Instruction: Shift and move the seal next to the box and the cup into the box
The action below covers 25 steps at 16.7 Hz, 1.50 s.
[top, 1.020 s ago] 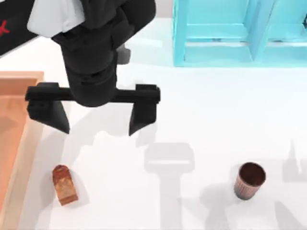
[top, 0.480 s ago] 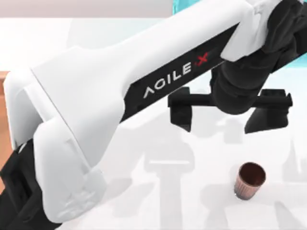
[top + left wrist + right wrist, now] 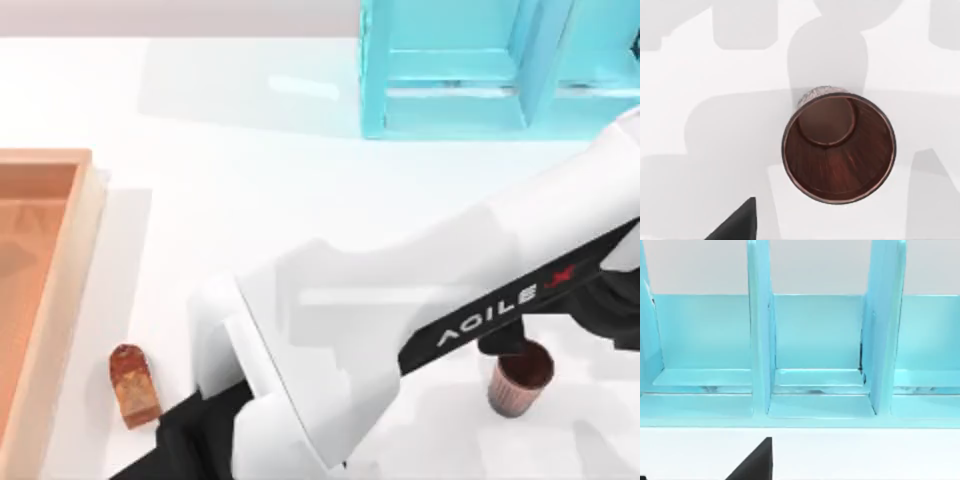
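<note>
My left gripper (image 3: 612,330) sits at the right edge of the table in the top view, a dark mass at the end of the white AgileX arm that sweeps diagonally from the bottom centre. It hangs right above the cup (image 3: 520,377), its black body overlapping the cup's upper rim from the camera's angle. Whether the fingers are spread or closed I cannot tell; in the left wrist view I get just one black fingertip (image 3: 737,225) at the frame edge.

The left wrist view looks almost straight down into the cup (image 3: 839,147): upright, round, dark brown inside, a sliver of ribbed outer wall visible. The fingertip is beside the cup, apart from it, not touching.

Seal (image 3: 134,385) lies on the white table near the bottom left of the top view, long axis roughly up-down, slightly tilted. It is close beside the box (image 3: 62,290) but outside it, a small strip of table between the seal and the pale rim. Seal and cup are well apart, the arm between them.

Right wrist view faces the turquoise shelf unit (image 3: 760,350); a black fingertip of the right gripper (image 3: 752,462) shows at the frame edge, state unreadable. The shelf unit (image 3: 500,65) stands at the top right of the top view.
</note>
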Tool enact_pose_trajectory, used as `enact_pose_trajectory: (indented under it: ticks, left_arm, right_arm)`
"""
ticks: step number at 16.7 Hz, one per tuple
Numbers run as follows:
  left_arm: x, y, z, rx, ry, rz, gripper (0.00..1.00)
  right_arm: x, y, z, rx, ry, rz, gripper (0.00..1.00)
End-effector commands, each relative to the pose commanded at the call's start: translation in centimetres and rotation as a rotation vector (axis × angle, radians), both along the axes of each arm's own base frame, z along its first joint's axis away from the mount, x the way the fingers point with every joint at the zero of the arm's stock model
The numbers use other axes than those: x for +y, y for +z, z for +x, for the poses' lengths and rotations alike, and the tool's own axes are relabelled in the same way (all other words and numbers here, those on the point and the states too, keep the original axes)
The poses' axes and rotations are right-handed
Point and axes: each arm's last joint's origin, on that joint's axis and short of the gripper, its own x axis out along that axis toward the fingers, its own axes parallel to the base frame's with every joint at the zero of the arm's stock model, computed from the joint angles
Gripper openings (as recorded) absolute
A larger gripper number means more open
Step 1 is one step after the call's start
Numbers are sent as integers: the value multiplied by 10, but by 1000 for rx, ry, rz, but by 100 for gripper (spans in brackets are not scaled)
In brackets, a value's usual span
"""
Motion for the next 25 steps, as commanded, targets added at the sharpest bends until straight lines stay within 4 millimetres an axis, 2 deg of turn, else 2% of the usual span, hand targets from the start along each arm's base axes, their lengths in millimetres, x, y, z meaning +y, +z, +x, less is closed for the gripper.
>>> enact_pose_trajectory:
  ticks: [8,19,25]
  left_arm:
    - [-2,-5,3,-1,0,0,100]
    - [-6,-73,15,0,1,2,100]
    - [-5,-78,15,-1,1,2,100]
  right_arm:
    - [0,0,0,0,0,0,100]
    - [0,0,0,0,0,0,100]
    - [0,0,0,0,0,0,100]
